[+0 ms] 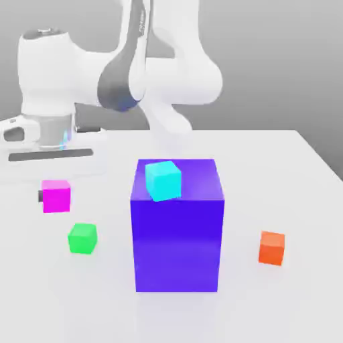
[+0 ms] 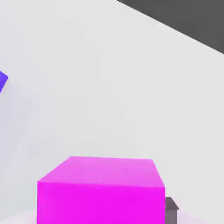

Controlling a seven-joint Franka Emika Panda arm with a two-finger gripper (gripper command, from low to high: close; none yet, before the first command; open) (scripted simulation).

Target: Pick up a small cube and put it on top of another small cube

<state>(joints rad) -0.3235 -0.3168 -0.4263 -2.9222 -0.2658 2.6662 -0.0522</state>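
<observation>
A big blue-purple block (image 1: pixel 177 231) stands on the white table (image 1: pixel 295 301). A small light-blue cube (image 1: pixel 163 179) sits on top of the block, near its front edge and a bit toward the exterior view's left. A small green cube (image 1: pixel 82 238) lies on the table to the block's left in that view. A small orange cube (image 1: pixel 271 248) lies to its right, apart from it.

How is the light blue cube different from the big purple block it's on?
The cyan cube is small and light; the blue-purple block is far larger and dark. The cyan cube rests on the block's top, near its front edge, while the block stands on the white table. Both are plain, single-coloured boxes.
</observation>
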